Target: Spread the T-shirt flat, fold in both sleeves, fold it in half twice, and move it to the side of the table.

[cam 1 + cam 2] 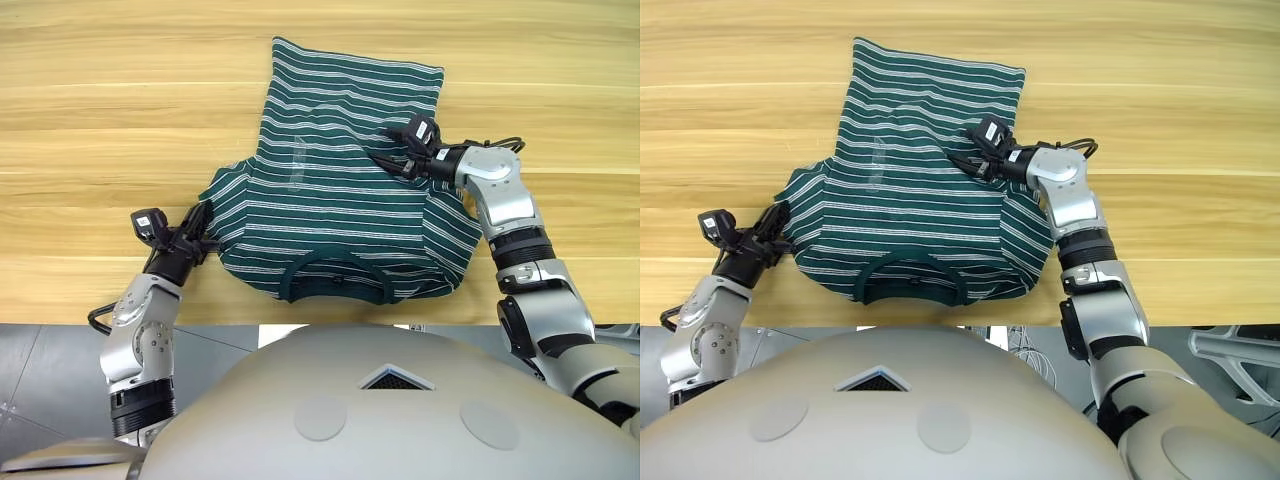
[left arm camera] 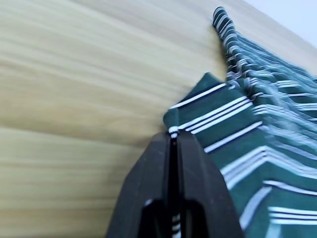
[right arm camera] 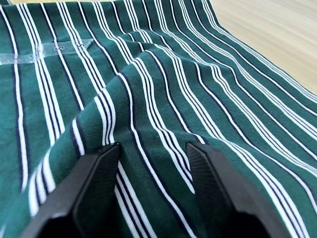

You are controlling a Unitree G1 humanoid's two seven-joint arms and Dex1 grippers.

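My left gripper is pinched tight, its two black fingers pressed together on the edge of the T-shirt's left sleeve, with a strip of striped cloth caught between them. It sits low over the wooden table, just off the shirt's left side and close to the near edge.

My right gripper has its fingers spread apart. Both tips rest on the green striped fabric, and a raised ridge of cloth runs up between them. They have no grip on that ridge. This gripper is over the T-shirt itself, on the right half of the body about midway along its length, with the arm coming in from the right.

The shirt lies on the table between the two grippers, mostly flat but rumpled near the right shoulder. Its collar faces me at the near table edge and its hem lies farthest away. The long axis runs away from me, leaning slightly to my right at the far end.
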